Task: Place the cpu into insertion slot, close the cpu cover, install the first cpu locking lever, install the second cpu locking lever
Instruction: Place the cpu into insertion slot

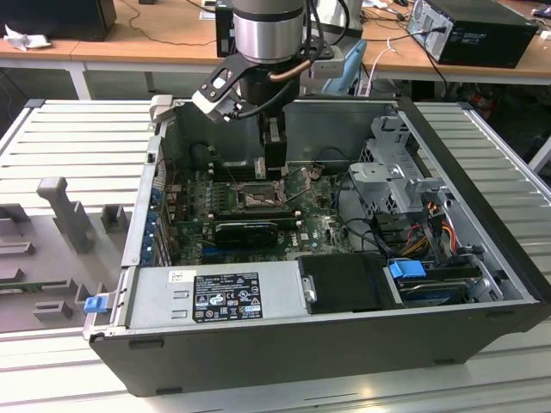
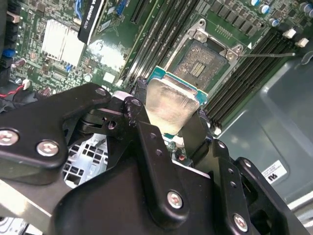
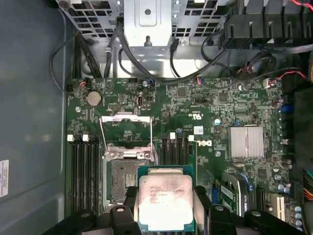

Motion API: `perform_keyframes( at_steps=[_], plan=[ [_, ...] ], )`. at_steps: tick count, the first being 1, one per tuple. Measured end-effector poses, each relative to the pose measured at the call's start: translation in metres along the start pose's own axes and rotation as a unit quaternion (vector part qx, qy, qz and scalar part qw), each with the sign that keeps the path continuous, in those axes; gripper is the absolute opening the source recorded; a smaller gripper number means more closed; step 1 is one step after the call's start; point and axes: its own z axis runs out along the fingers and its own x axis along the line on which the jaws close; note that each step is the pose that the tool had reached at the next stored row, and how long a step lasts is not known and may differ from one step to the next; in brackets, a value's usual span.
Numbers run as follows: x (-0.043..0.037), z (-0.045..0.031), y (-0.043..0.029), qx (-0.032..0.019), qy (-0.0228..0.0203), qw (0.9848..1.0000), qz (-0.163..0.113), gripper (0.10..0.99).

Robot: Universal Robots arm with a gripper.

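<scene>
My gripper is shut on the cpu, a pale square chip on a green-edged base, with one black finger on each side. I hold it in the air just beside the insertion slot, not in it. The slot's dark contact field lies bare on the green motherboard. The cpu cover stands flipped open at the slot's edge. In the second wrist view the cpu hangs in front of the slot, and a thin lever sticks out from its corner. In the exterior view the gripper reaches down into the case above the slot.
Black memory slots flank the socket. A long black card lies in front of it. A finned heatsink, the drive cage with cables, and the power supply crowd the open case. Its walls enclose the gripper.
</scene>
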Motion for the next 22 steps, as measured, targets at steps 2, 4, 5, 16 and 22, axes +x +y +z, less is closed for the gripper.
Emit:
perform_keyframes(
  at_steps=[2, 4, 5, 16, 22],
  plan=[
    [0.0000, 0.0066, -0.0027, 0.0000, 0.0000, 1.0000, 0.000, 0.533],
    [0.0002, 0.0098, -0.0037, 0.0000, 0.0000, 1.0000, 0.000, 0.533],
    [0.0005, 0.0119, -0.0040, 0.0000, 0.0000, 1.0000, 0.000, 0.533],
    [0.0030, 0.0391, -0.0075, 0.0000, -0.0001, 1.0000, 0.000, 0.533],
    [0.0140, 0.0519, -0.0089, 0.0000, -0.0001, 1.0000, 0.000, 0.533]
  ],
)
